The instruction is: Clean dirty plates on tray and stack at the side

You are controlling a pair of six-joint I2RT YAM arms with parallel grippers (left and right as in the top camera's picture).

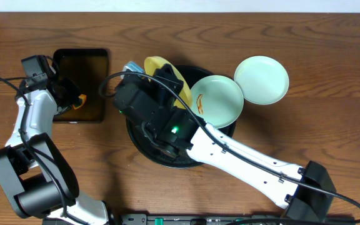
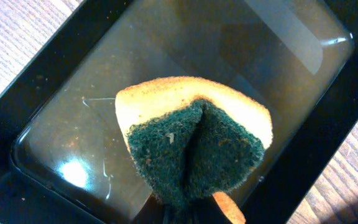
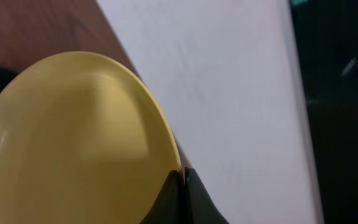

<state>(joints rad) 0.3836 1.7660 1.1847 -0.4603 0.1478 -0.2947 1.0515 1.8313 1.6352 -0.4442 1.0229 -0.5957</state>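
Yellow plate point(image 3: 73, 143) is sitting tilted, its rim pinched between the right fingers point(image 3: 199, 208), while the left fingers point(image 2: 227, 209) are squeezing a sponge point(image 2: 194, 146).

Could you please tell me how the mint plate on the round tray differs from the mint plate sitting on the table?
The tray plate carries an orange-brown smear; the table plate looks clean. The tray plate rests on the round black tray, while the table plate lies on the wood beside it. Both are round, shallow, pale mint and face up.
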